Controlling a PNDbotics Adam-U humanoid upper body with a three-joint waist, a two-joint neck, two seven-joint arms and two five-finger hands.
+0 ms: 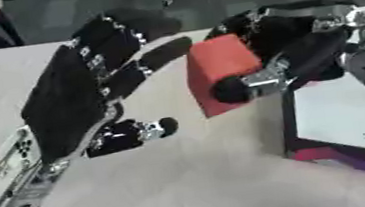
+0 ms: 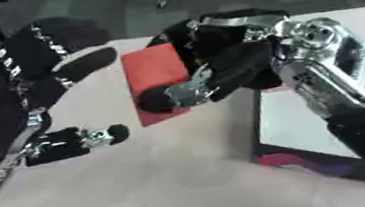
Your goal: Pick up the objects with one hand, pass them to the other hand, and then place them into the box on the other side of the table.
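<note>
the right hand (image 1: 290, 56) curls round a red block (image 1: 217, 70), thumb across its front, held above the table (image 1: 188, 185) near centre. the left hand (image 1: 87, 88) (at 9 o'clock) is spread open, fingertips beside the block. box (image 1: 347, 119) at 4 o'clock.

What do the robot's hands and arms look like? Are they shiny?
Partly shiny. The left hand is mostly black, with chunky black fingers and small silver joints. The right hand is black too, with a silver metal piece at its thumb. Its wrist and forearm are shiny silver with a black panel.
</note>
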